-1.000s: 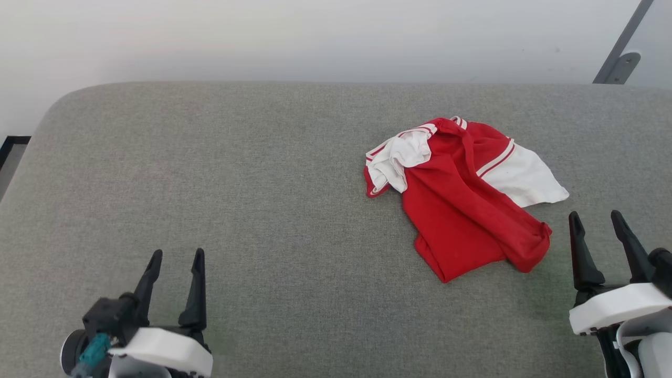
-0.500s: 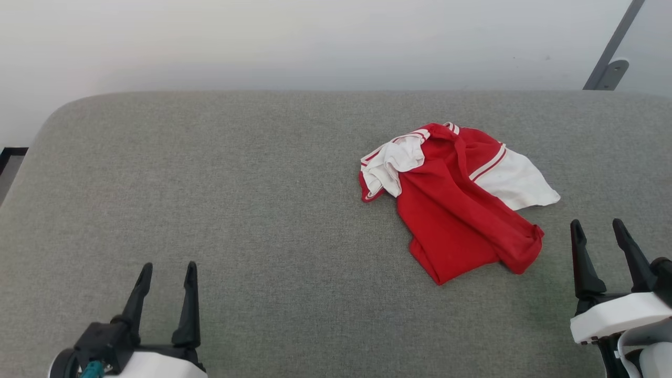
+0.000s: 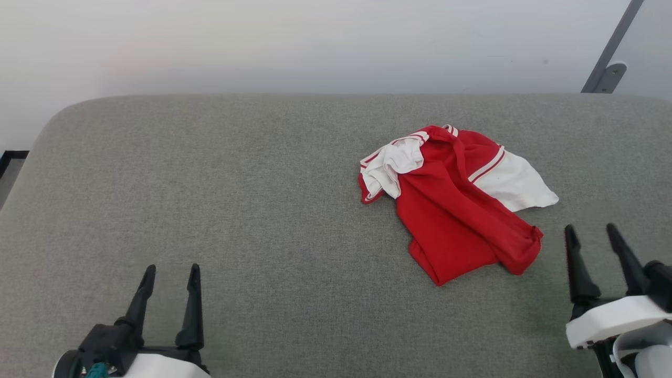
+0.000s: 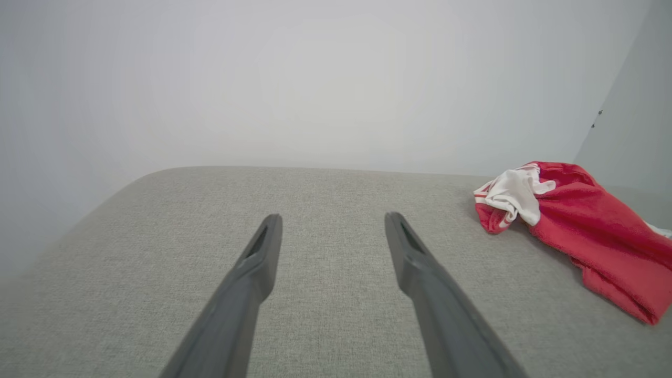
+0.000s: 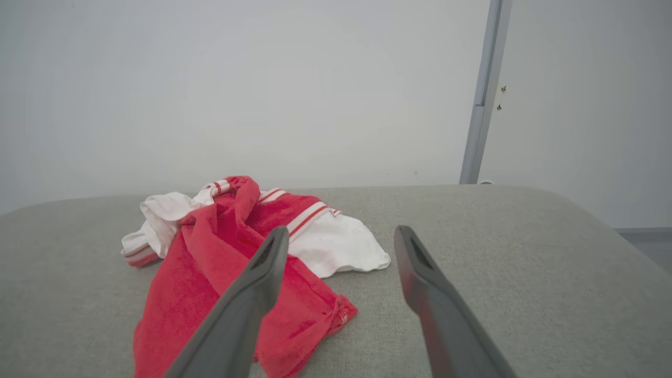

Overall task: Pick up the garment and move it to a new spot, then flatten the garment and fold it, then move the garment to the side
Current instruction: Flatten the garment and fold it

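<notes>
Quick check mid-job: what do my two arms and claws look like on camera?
Both match: the left claw and right claw each have two long, black, tapering fingers on a black base, with a white wrist shell behind. The left wrist carries a teal connector; what looks like a pale cable loops by the right one. Each finger has a slot near its tip.

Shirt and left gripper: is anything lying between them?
Nothing, just bare grey cushion between the left gripper and the shirt, seen in the head view.
</notes>
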